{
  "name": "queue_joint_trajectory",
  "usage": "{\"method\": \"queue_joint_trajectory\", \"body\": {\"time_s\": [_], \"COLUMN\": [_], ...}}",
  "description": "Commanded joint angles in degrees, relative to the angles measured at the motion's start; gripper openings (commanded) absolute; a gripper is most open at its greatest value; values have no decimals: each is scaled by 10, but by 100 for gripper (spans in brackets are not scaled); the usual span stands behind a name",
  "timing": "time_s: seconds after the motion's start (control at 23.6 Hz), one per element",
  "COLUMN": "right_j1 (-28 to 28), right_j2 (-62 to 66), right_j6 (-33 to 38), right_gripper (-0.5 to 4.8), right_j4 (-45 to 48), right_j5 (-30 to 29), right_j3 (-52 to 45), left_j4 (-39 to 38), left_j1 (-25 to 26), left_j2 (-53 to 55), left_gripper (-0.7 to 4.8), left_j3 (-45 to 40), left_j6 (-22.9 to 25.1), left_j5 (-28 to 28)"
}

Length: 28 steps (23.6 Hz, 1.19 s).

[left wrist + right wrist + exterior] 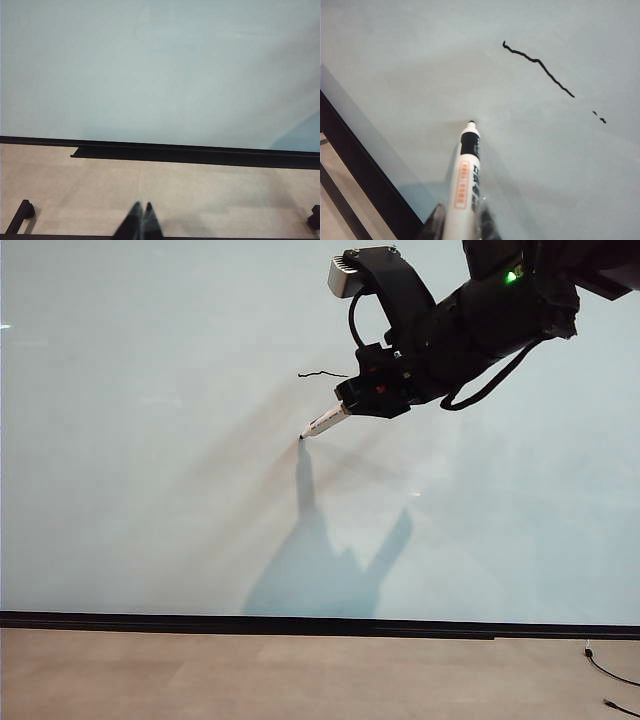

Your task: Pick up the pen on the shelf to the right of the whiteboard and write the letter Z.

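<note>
The whiteboard fills the exterior view. My right gripper reaches in from the upper right, shut on the pen, a slim white marker slanting down to the left. Its black tip meets its own shadow on the board, below the left end of a short wobbly black line. In the right wrist view the pen sticks out between the shut fingers of the right gripper; the black line and two tiny dots lie beyond its tip. My left gripper is shut and empty, over the floor.
A thin black strip runs along the board's bottom edge, with tan floor below it. A black ledge shows in the left wrist view. A cable lies on the floor at the lower right. The arm's shadow falls on the board.
</note>
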Motion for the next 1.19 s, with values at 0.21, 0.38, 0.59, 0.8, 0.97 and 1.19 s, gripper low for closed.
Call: {"method": "queue_joint_trajectory", "body": {"time_s": [0.21,0.38,0.59,0.8,0.97,1.19], "right_j1": [-1,-1,-3,-6,-9,-11], "right_j2": [-11,-17,-23,-40,-51,-61], "right_j6": [-2,-2,-2,-10,-14,-17], "right_gripper": [-6,-6,-6,-6,-6,-6], "right_j4": [17,16,11,-10,-17,-22], "right_j5": [17,25,28,40,40,42], "right_j3": [4,4,4,2,2,2], "left_j4": [6,6,6,6,6,6], "left_j1": [0,0,0,0,0,0], "left_j2": [0,0,0,0,0,0], "left_gripper": [-4,-4,-4,-4,-4,-4], "left_j3": [1,1,1,1,1,1], "left_j6": [3,3,3,3,3,3], "left_j5": [0,0,0,0,0,0]}}
